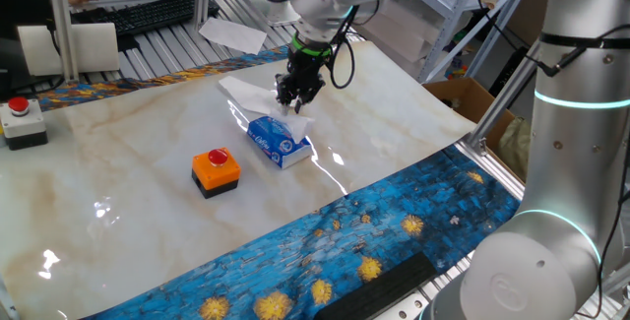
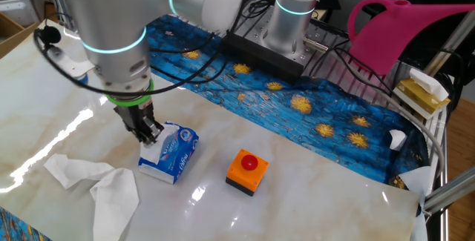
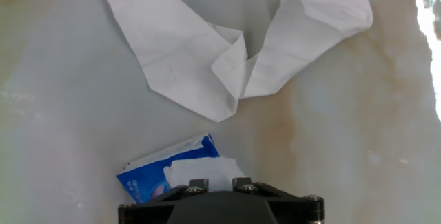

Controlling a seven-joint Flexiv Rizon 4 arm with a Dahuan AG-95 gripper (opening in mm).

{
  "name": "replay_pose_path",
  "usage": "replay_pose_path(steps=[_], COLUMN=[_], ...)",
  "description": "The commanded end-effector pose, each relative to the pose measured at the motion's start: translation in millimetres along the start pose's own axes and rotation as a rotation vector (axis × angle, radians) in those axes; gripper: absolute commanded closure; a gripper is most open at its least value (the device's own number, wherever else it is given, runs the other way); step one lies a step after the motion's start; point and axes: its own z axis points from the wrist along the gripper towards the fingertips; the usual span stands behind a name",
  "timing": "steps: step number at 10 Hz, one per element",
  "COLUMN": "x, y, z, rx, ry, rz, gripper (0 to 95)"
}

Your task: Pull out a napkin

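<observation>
A: One gripper (image 1: 298, 101) in one fixed view, right over the blue carton (image 1: 281, 141), white napkin (image 1: 295, 123) tuft poking up at its tips. Orange button box (image 1: 215, 171) sits nearby on the counter (image 1: 128, 212).

B: Other fixed view?

A: Gripper (image 2: 151, 135) down at the carton (image 2: 172, 154) top, fingers look pinched on the napkin (image 2: 154, 150). A loose tissue lies beside it.

B: Hand view?

A: Napkin (image 3: 201, 171) sticks out of the carton (image 3: 160, 172) just at the gripper; fingertips hidden, can't confirm the pinch. A loose tissue lies apart.

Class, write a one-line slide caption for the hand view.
Gripper poised over the blue carton's protruding napkin; a crumpled tissue lies beyond.
</observation>
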Motion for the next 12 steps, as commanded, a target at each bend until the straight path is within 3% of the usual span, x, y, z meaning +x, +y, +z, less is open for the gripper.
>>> replay_pose_path(steps=[1, 4, 5, 6, 7, 9, 10, 12], x=[1.3, 1.3, 1.2, 1.5, 1.2, -0.8, -3.7, -5.1], y=[-0.7, -0.7, -0.6, -0.7, -1.0, -5.4, -11.2, -13.8], z=[-0.3, -0.3, -0.4, -0.9, -1.4, -8.2, -14.9, -13.9], rx=[-0.004, -0.007, -0.01, 0.001, 0.017, 0.087, 0.099, 0.095], ry=[-0.019, -0.021, -0.057, -0.072, -0.076, -0.111, -0.107, -0.082], rz=[0.001, 0.01, 0.016, 0.019, 0.009, -0.081, -0.102, -0.109], gripper=[95.0, 95.0, 95.0, 57.0, 0.0, 0.0, 0.0, 0.0])
